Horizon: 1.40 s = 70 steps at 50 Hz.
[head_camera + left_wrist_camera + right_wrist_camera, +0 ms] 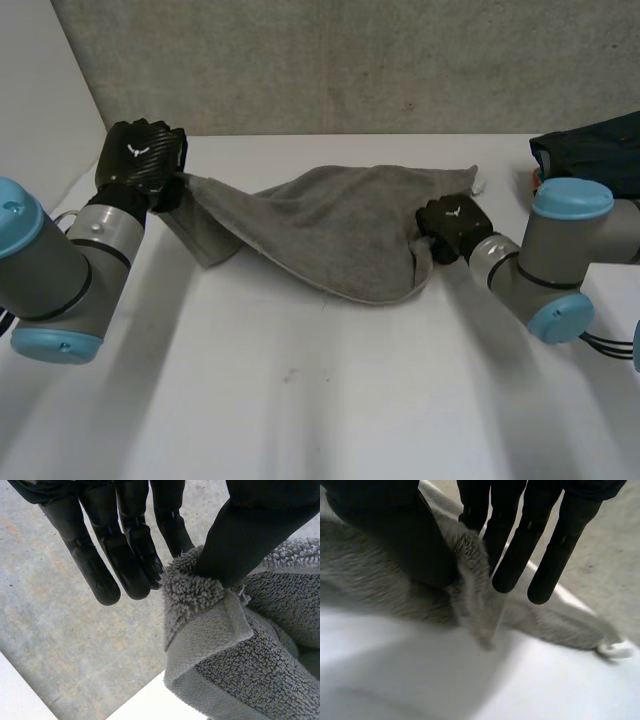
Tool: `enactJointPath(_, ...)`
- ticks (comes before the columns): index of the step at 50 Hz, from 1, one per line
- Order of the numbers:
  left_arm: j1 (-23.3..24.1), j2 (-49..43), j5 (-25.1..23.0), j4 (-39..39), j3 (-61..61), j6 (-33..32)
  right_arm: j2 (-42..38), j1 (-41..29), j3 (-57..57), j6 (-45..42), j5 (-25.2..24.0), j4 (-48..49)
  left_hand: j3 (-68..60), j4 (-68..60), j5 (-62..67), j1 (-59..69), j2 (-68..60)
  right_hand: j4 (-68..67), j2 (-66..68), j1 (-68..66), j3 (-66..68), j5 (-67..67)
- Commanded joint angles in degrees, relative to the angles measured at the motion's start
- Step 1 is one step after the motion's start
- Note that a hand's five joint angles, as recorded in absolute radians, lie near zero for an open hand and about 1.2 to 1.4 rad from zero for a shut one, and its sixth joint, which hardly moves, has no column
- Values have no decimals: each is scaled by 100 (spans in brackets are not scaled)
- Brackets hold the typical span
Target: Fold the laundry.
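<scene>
From where I stand, the grey towel [330,235] is strung between the two hands, its middle sagging onto the white bench [300,400]. The left hand [142,160] is up off the bench and grips a hemmed corner, thumb pressed against straight fingers. The right hand [452,225] sits low, close to the bench, and pinches a fold of the towel's edge between thumb and fingers. Behind the right arm, apart from the towel, lies a dark blue garment [595,150].
</scene>
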<state>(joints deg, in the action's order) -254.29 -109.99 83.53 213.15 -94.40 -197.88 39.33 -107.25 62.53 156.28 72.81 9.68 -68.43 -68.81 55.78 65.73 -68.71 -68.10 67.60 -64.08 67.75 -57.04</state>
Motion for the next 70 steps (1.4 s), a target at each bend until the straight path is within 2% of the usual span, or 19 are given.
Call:
enactJointPath(1, -235, 749, -3, -581, 27, -22, 1408, 64, 154, -88, 462, -9, -1157, -1119, 1422, 1427, -1129, -1190, 1240, -1592, 1225, -1296)
enactJointPath(3, -349, 1004, -12, -783, 45, -40, 2214, 90, 329, -237, 445, -219, -1157, -1119, 1422, 1427, -1129, -1190, 1240, -1592, 1225, -1296)
enactJointPath(6, -586, 1558, -20, -1310, 150, -66, 2868, 204, 356, -544, 427, -729, -1157, -1119, 1422, 1427, -1129, -1190, 1240, -1592, 1225, -1296)
enactJointPath(7, -648, 1698, -29, -1477, 203, -66, 3288, 414, 313, -841, 453, -1165, -1157, -1119, 1422, 1427, -1129, -1190, 1240, -1592, 1225, -1296)
enactJointPath(11, -947, 2270, -213, -2443, 545, -84, 3993, 1011, -46, -1676, 533, -2291, -1157, -1119, 1422, 1427, -1129, -1190, 1240, -1592, 1225, -1296)
enactJointPath(15, -1281, 2631, -565, -3516, 976, -110, 4345, 1075, -416, -2074, 638, -3197, -1157, -1119, 1422, 1427, -1129, -1190, 1240, -1592, 1225, -1296)
enactJointPath(19, -1422, 2667, -1004, -4508, 1275, -259, 4373, 996, -479, -2171, 717, -3804, -1157, -1119, 1422, 1427, -1129, -1190, 1240, -1592, 1225, -1296)
enactJointPath(22, -1431, 2536, -1075, -4695, 1311, -400, 4286, 620, -330, -2329, 744, -4148, -1157, -1119, 1422, 1427, -1129, -1190, 1240, -1592, 1225, -1296)
enactJointPath(26, -1387, 1895, -1066, -4704, 1345, -856, 3699, 171, -206, -2566, 971, -4220, -1157, -1119, 1422, 1427, -1129, -1190, 1240, -1592, 1225, -1296)
enactJointPath(32, -1027, 164, -803, -4678, 2039, -1674, 2704, 11, -469, -2629, 1499, -3887, -1157, -1119, 1422, 1427, -1129, -1190, 1240, -1592, 1225, -1296)
enactJointPath(37, -745, -1084, -285, -4178, 3391, -1798, 1685, -50, -1530, -2532, 1833, -2738, -1157, -1119, 1422, 1427, -1129, -1190, 1240, -1592, 1225, -1296)
enactJointPath(40, -658, -1578, -39, -3195, 4367, -1745, 1491, -76, -2094, -2444, 2000, -1902, -1157, -1119, 1422, 1427, -1129, -1190, 1240, -1592, 1225, -1296)
enactJointPath(41, -649, -1631, -12, -2870, 4552, -1736, 1447, -94, -2339, -2348, 2062, -1229, -1157, -1119, 1422, 1427, -1129, -1190, 1240, -1592, 1225, -1296)
enactJointPath(42, -605, -1657, -20, -2145, 4815, -1675, 1446, -111, -2438, -2278, 2062, -857, -1157, -1119, 1422, 1427, -1129, -1190, 1240, -1592, 1225, -1296)
enactJointPath(44, -570, -1640, 6, -1342, 4957, -1579, 1472, -112, -2482, -2146, 2053, -75, -1157, -1119, 1422, 1427, -1129, -1190, 1240, -1592, 1225, -1296)
enactJointPath(45, -552, -1605, 67, -607, 5019, -1439, 1525, -112, -2465, -2041, 2062, 668, -1157, -1119, 1422, 1427, -1129, -1190, 1240, -1592, 1225, -1296)
enactJointPath(49, -543, -1430, 129, 637, 4967, -1087, 1631, -138, -2369, -1864, 2019, 1763, -1157, -1119, 1422, 1427, -1129, -1190, 1240, -1592, 1225, -1296)
enactJointPath(57, -578, -1394, 155, 69, 4415, -770, 1596, -120, -1912, -1539, 1799, 1379, -1157, -1119, 1422, 1427, -1129, -1190, 1240, -1592, 1225, -1296)
enactJointPath(70, -535, -1639, -55, 332, 2419, -752, 902, -76, -743, -1257, 1183, 1151, -1157, -1119, 1422, 1427, -1129, -1190, 1240, -1592, 1225, -1296)
